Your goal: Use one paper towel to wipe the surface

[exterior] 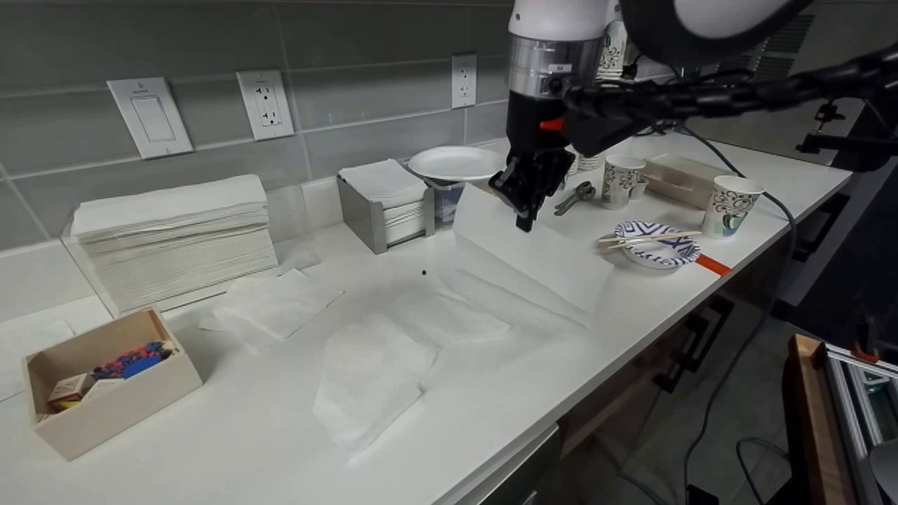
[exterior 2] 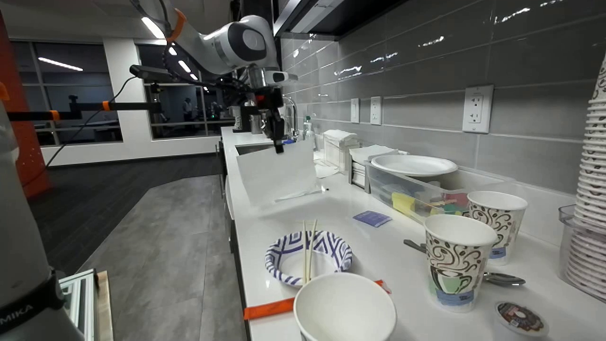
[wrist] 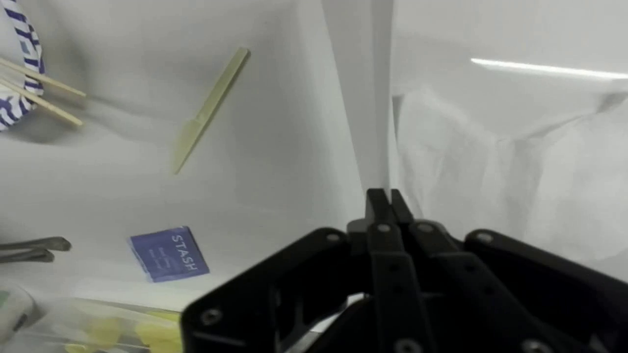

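My gripper [exterior: 525, 221] is shut on a paper towel [exterior: 523, 256], a thin white creased sheet. The towel hangs from the fingertips, above the white countertop [exterior: 259, 435]. Its lower edge is close to the countertop; I cannot tell whether it touches. The gripper [exterior 2: 279, 148] and towel [exterior 2: 279, 177] also show in an exterior view. In the wrist view the fingers [wrist: 390, 193] are together, with the towel [wrist: 360, 98] seen edge-on between them. Other crumpled white sheets [exterior: 375, 375] lie flat on the countertop beneath and beside it.
A stack of folded towels [exterior: 175, 242], a napkin holder [exterior: 389, 203] and a wooden box [exterior: 116, 403] stand on the countertop. A patterned bowl [exterior 2: 341, 251] with chopsticks, paper cups [exterior 2: 459, 265], a purple packet [wrist: 169, 255] and a wooden knife [wrist: 211, 108] are on the other side.
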Tool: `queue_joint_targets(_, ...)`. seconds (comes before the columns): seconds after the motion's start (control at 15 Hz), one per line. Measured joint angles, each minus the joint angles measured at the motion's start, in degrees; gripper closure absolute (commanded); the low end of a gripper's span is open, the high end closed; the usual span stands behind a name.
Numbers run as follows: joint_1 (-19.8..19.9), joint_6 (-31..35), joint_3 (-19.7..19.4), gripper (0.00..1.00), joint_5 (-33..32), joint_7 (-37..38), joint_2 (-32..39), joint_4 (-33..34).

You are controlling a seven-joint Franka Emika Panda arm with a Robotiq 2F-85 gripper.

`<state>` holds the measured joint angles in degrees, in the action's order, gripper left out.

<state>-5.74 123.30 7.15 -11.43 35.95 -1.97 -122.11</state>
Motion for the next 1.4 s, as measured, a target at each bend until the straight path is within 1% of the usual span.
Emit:
queue_joint_targets(0.27, 2.28, 7.23, -2.93, 0.99, -3.88, 8.66, 2.1, -4.0)
queue_joint_targets(0.4, 2.77, 9.24, -3.66, 0.99, -4.92, 10.92, 2.67, -5.54)
queue_joint_targets(0.8, 2.7, 9.41, -3.75, 1.0, -5.1, 12.01, 2.82, -5.63)
queue_joint_targets(0.93, 2.74, 10.53, -4.33, 1.0, -5.72, 12.66, 3.69, -5.47)
queue_joint_targets(1.13, 2.86, 14.84, -5.63, 1.0, -6.07, 13.63, 6.92, -4.89)
queue_joint_targets(1.4, 2.82, 21.73, -7.98, 1.0, -6.23, 14.51, 12.96, -3.4)
